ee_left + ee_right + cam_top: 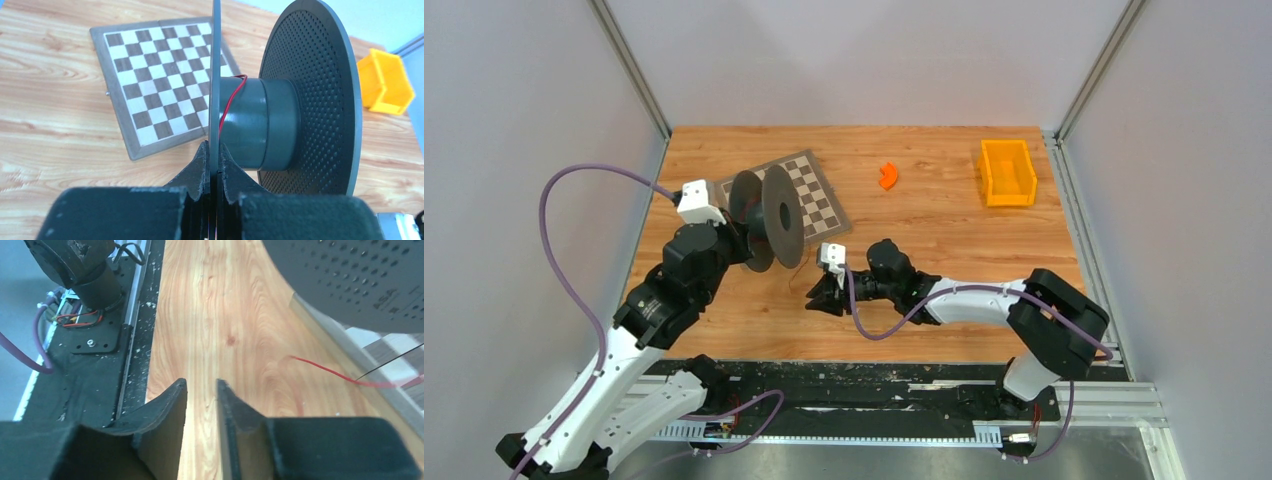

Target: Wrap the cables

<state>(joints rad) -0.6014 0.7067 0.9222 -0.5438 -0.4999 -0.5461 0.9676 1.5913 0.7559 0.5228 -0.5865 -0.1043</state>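
Dark grey plastic forms the spool (769, 215), held on edge toward the far left of the desk (944, 235), in front of a chessboard (822, 195). The left gripper (214, 162) is clamped on the rim of the spool's thin near disc. The red wire (234, 95) crosses the hub just beside that disc, and a loose strand shows below the spool by the chessboard's frame. The right gripper (201, 405) hovers low over the wood near the spool, its jaws a little apart with nothing between them. An orange piece (888, 176) lies near the far edge, and a yellow bin (1007, 172) sits by the far right corner.
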